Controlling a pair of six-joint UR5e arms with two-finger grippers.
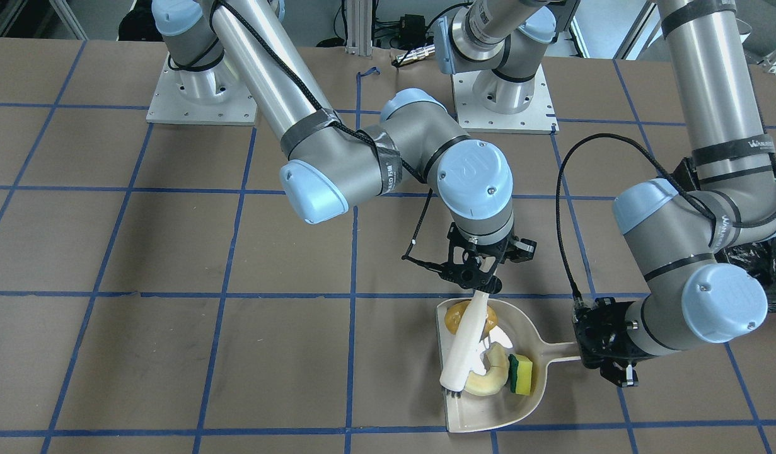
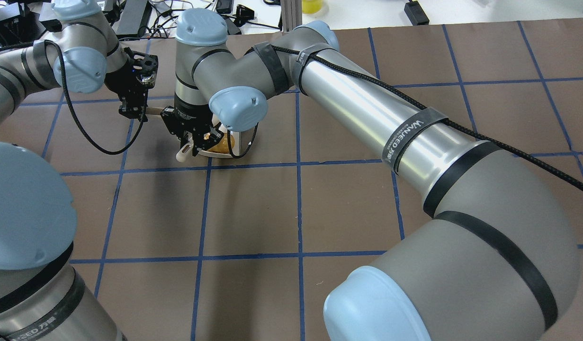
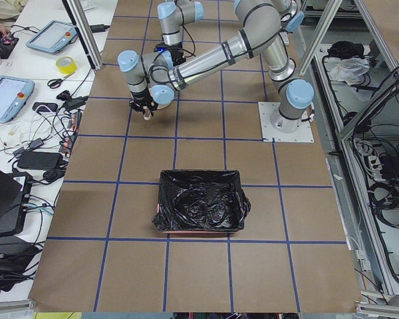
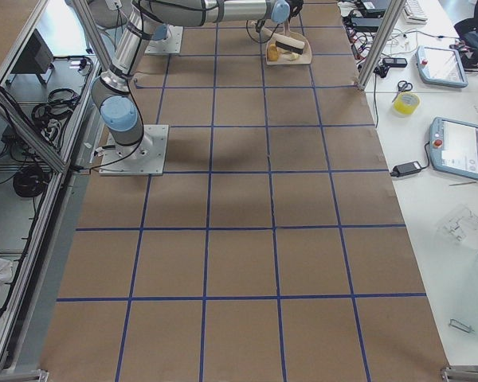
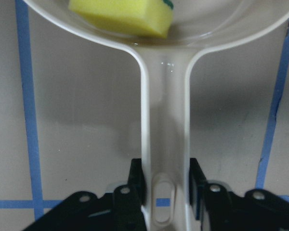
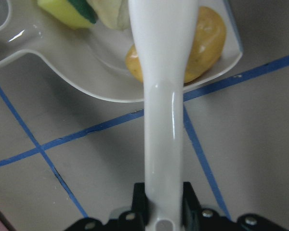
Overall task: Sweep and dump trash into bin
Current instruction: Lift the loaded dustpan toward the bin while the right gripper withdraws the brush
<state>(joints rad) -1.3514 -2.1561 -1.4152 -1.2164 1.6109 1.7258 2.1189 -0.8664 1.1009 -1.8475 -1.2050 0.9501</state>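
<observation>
The beige dustpan (image 1: 488,413) is just above the table and holds all three pieces of trash: the golden-brown lump (image 1: 454,320), the cream peel (image 1: 485,380) and the yellow-green sponge (image 1: 522,373). My left gripper (image 1: 605,359) is shut on the dustpan handle (image 5: 164,134). My right gripper (image 1: 482,280) is shut on the white brush (image 1: 466,347), whose head is in the air above the pan. The right wrist view shows the brush handle (image 6: 164,96) crossing the lump (image 6: 207,43). The bin (image 3: 201,209), lined with a black bag, stands apart on my left.
The brown table (image 1: 173,353) carries a grid of blue tape lines. Both arm bases (image 1: 198,94) are bolted at the robot's side. The bin's black bag (image 1: 759,252) shows behind my left arm. Tablets and cables lie on a side bench (image 3: 26,100).
</observation>
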